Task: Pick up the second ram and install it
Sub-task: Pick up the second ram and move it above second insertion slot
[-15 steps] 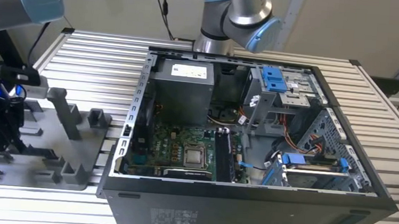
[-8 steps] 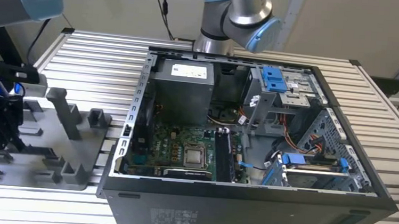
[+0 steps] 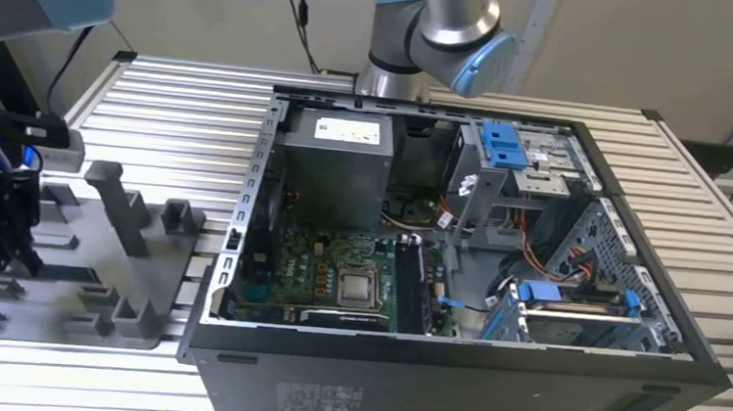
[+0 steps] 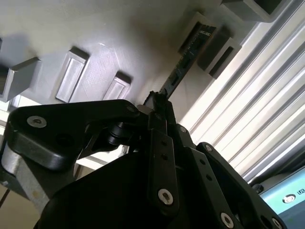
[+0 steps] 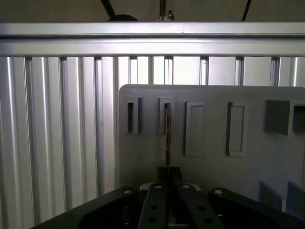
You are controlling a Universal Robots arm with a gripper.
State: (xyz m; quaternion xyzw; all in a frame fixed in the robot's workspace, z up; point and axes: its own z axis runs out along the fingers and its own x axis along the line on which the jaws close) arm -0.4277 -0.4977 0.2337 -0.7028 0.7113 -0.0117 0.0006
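**Gripper and workpiece.** In both wrist views your gripper (image 5: 168, 172) (image 4: 157, 101) has its fingers pressed together on the near end of the second ram (image 5: 167, 138) (image 4: 183, 67). You see the board edge-on as a thin dark strip. The fingers hide its gripped end.

**Fixture.** Straight ahead of the fingertips, the ram's far end is held above a slotted grey block (image 5: 162, 101) on the grey fixture plate (image 5: 214, 167). The slot walls cover none of it. Similar slotted blocks stand on either side of it. The slatted aluminium table (image 5: 57, 143) runs beyond and beside the plate.

**Exterior view.** The fingertips are hard to make out against the dark wrist body above the plate (image 3: 74, 271). Well apart from the gripper, towards the exterior view's right, the open computer case (image 3: 457, 389) holds a green motherboard (image 3: 321, 280), a grey power supply (image 3: 337, 164) and a blue-latched drive cage (image 3: 503, 148).
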